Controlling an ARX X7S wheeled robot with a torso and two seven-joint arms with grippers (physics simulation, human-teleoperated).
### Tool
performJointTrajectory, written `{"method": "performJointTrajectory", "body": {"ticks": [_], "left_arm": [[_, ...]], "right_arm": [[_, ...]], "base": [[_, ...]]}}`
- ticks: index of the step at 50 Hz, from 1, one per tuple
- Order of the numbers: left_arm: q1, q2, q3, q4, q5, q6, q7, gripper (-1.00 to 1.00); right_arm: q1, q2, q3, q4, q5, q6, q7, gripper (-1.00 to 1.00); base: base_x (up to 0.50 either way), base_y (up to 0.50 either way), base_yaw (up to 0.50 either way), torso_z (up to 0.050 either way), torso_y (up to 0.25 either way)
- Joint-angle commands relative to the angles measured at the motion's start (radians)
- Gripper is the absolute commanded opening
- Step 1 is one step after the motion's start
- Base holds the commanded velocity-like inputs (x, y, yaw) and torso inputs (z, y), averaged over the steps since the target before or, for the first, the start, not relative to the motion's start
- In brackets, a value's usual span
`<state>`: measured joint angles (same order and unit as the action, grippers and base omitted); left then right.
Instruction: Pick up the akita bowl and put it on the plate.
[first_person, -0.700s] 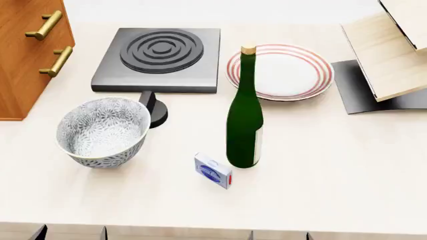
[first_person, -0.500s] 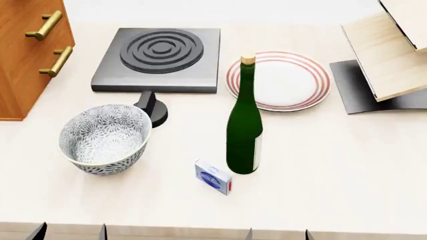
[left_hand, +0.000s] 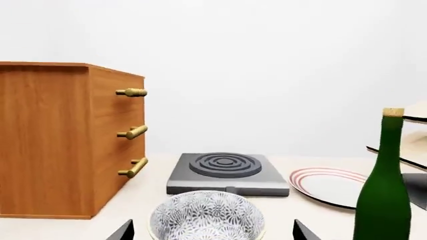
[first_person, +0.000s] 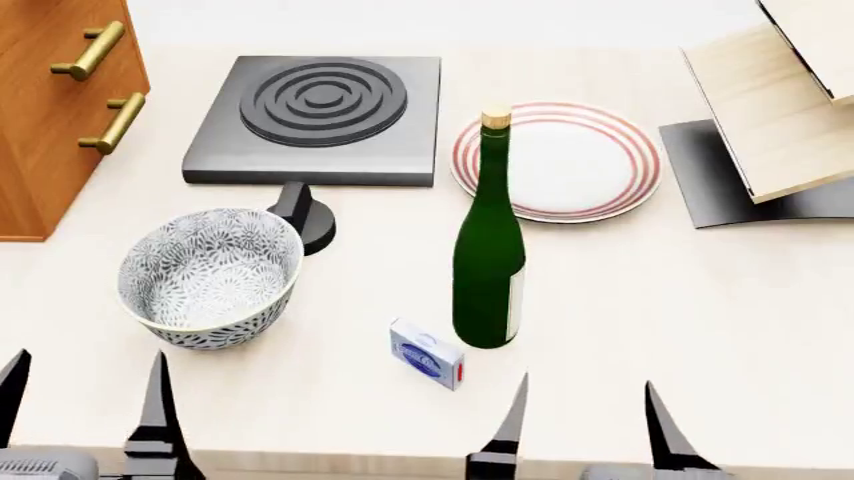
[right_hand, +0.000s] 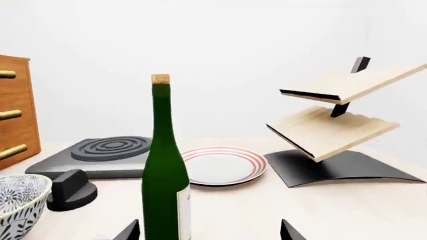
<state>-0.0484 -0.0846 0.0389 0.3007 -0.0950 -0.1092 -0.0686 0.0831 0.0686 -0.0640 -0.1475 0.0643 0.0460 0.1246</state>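
The akita bowl (first_person: 210, 275) stands upright at the counter's front left, white with a dense grey floral pattern; it also fills the low middle of the left wrist view (left_hand: 207, 220). The plate (first_person: 557, 160), white with red rings, lies at the back right of centre, beside the burner. My left gripper (first_person: 83, 410) is open at the near edge, just short of the bowl, its fingers (left_hand: 123, 231) less wide apart than the bowl. My right gripper (first_person: 587, 425) is open near the front edge, empty, with the plate (right_hand: 223, 165) far ahead.
A tall green bottle (first_person: 490, 250) stands between bowl and plate. A small blue-and-white box (first_person: 427, 353) lies before it. A grey burner (first_person: 318, 115) with a black knob (first_person: 310, 215) sits behind the bowl. Wooden drawers (first_person: 54, 100) stand at left, a tilted wooden shelf rack (first_person: 787, 110) at right.
Both grippers' fingertips have come up into the bottom of the head view. The bowl, plate, bottle and box shifted slightly toward the front earlier; they have not moved since.
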Motion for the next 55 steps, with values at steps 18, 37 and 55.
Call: {"method": "performJointTrajectory", "body": {"ticks": [18,37,55], "left_arm": [[0.040,-0.063,-0.020,0.371,-0.036,-0.036,-0.062,1.00],[0.056,-0.078,0.006,0.313,-0.012,0.048,-0.075,1.00],[0.050,-0.091,0.008,0.303,-0.044,0.049,-0.087,1.00]], "right_arm": [[-0.036,0.051,-0.010,-0.342,0.055,0.059,0.062,1.00],[-0.061,0.074,-0.030,-0.323,0.083,0.001,0.060,1.00],[-0.042,0.088,-0.054,-0.294,0.092,0.006,0.070,1.00]], "base": [[0.00,0.00,0.00,0.000,0.000],[0.00,0.00,0.00,0.000,0.000],[0.00,-0.24,0.00,0.000,0.000]]}}
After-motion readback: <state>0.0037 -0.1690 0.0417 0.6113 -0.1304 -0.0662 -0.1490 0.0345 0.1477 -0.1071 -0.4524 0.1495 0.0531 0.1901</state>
